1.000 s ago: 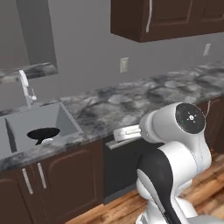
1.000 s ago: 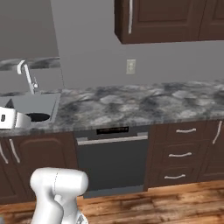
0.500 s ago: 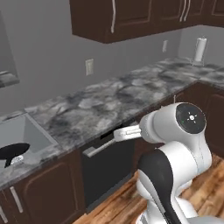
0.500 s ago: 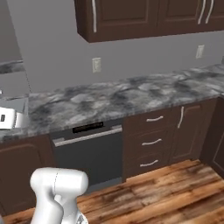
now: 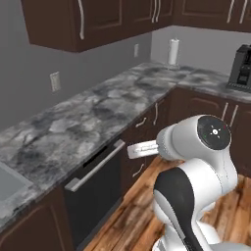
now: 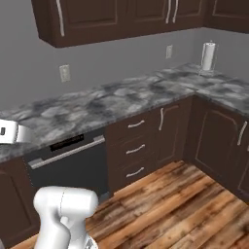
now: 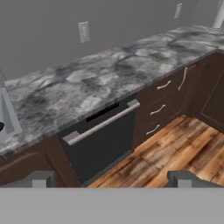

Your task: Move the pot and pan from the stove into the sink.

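Light is even and soft throughout, with no single source to trace and hardly any cast shadow. The marbled tabletop (image 5: 98,117) shows pale, diffuse sheen rather than sharp glare, and the wood floor (image 6: 185,204) carries faint glossy streaks. Upper cabinets (image 6: 121,17) stay dark but readable. All views look slightly soft and low in detail. Beyond the fingers (image 7: 41,179), edges are straight, undistorted.
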